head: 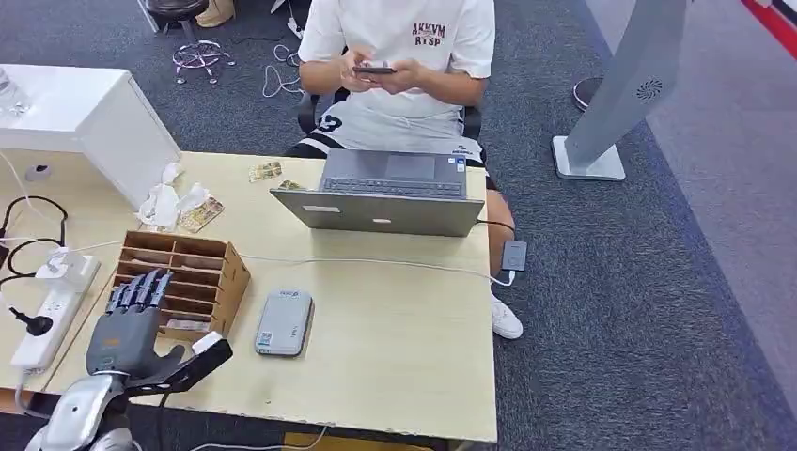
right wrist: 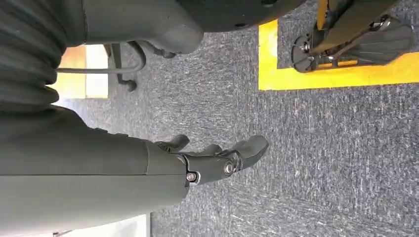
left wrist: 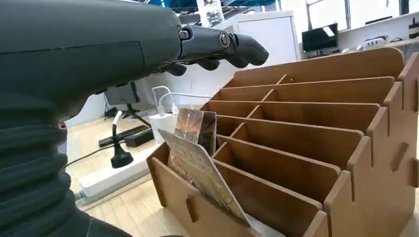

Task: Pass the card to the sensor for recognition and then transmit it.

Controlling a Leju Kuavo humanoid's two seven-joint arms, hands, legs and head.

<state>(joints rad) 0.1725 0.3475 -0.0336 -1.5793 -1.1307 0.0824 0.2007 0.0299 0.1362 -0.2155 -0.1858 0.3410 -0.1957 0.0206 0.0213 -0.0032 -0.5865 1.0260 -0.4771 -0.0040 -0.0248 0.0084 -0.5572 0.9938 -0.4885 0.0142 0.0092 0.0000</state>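
Your left hand [head: 127, 324] sits nearest the camera, at the near left of the desk [head: 404, 357], fingers [head: 141, 289] spread wide and holding nothing, their tips over the near edge of the wooden slotted organizer [head: 183, 282]. From the left wrist, note the hand [left wrist: 217, 47] hovering above the organizer [left wrist: 316, 143]; the cards [left wrist: 195, 148] stand tilted in its end slot, apart from the fingers. Just right of the organizer lies the grey card sensor [head: 283, 322], flat on the desk. Behind it stands an open laptop [head: 390, 195], and beyond that a seated person [head: 399, 66] holds a phone [head: 374, 68]. A white power strip [head: 52, 315] runs along the desk's left edge. Your right hand [right wrist: 217, 160] hangs over grey carpet [right wrist: 336, 163], fingers loosely extended, empty.
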